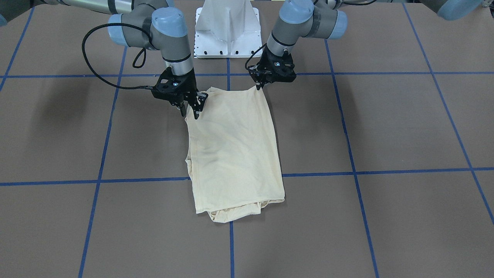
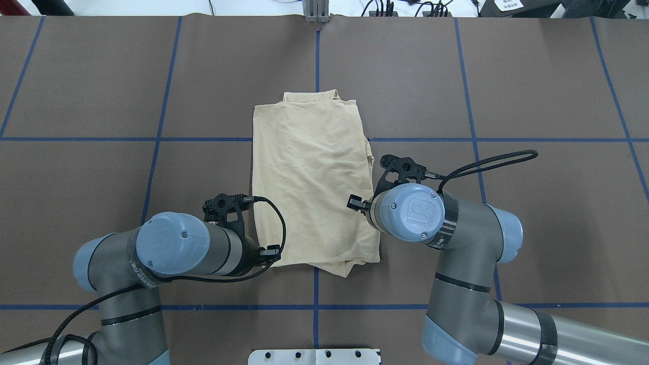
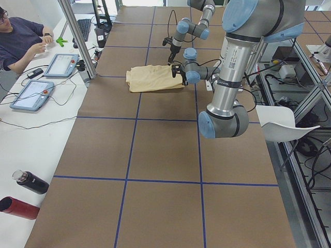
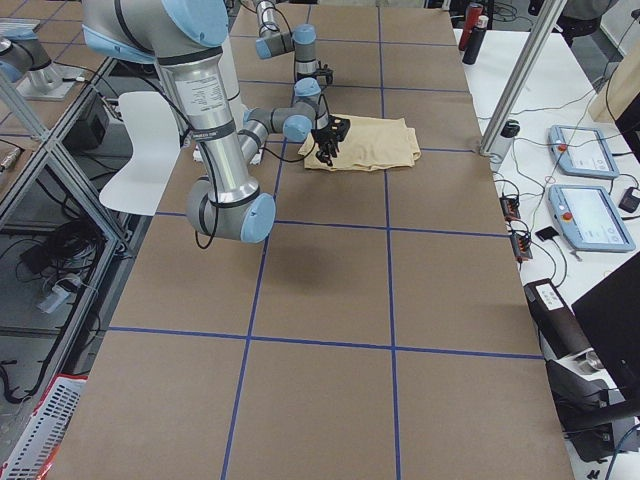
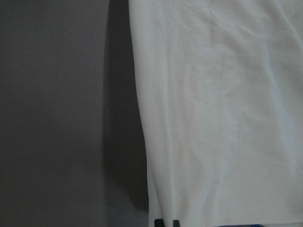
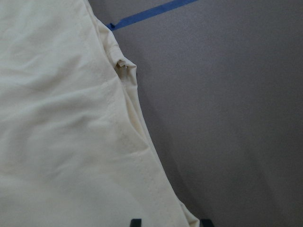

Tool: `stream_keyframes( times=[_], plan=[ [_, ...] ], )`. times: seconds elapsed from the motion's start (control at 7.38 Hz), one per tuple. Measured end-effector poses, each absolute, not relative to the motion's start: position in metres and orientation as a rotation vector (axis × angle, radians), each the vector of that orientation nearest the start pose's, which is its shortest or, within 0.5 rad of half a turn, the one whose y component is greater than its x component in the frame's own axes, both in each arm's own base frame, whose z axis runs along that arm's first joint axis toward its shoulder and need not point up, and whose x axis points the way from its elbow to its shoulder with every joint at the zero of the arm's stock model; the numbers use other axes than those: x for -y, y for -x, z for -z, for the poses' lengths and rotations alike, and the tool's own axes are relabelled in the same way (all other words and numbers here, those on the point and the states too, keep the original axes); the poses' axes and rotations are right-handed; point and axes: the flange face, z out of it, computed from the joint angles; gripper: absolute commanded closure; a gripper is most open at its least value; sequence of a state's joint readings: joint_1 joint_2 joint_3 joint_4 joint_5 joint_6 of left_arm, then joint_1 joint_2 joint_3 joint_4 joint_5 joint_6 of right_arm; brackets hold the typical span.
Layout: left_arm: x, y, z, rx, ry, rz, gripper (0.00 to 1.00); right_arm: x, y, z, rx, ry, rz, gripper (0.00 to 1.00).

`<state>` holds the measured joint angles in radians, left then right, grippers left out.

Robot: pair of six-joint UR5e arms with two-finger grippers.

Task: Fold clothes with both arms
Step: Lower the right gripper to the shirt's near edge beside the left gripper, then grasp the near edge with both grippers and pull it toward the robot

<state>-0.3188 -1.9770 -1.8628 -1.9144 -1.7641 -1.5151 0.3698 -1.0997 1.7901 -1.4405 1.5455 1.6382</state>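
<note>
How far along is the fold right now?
Done: the T-shirt lies as one long narrow rectangle with no sleeve sticking out. In hand: both arms are at its robot-side corners. The right gripper has its fingers open astride the edge. The left gripper looks nearly closed at its corner, but I cannot tell if it grips. Left: probably folding that end over the far end to shorten it.

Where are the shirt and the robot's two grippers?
shirt (image 1: 235, 150), front-facing view, middle of its top layer
left gripper (image 1: 258, 85), front-facing view, between its fingers
right gripper (image 1: 190, 112), front-facing view, between its fingers
</note>
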Motion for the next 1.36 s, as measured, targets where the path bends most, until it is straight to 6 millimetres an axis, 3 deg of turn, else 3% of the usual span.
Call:
stream_keyframes(
  times=[0.54, 0.81, 1.36],
  plan=[
    [0.297, -0.536, -0.263, -1.055, -0.022, 0.137, 1.00, 0.348, 0.556, -0.299, 0.784, -0.174, -0.408, 0.49],
    [0.297, -0.536, -0.263, -1.056, -0.022, 0.137, 1.00, 0.346, 0.558, -0.299, 0.783, -0.178, -0.407, 0.62],
    [0.297, -0.535, -0.262, -1.059, -0.023, 0.136, 1.00, 0.345, 0.559, -0.299, 0.783, -0.179, -0.404, 0.59]
  ],
)
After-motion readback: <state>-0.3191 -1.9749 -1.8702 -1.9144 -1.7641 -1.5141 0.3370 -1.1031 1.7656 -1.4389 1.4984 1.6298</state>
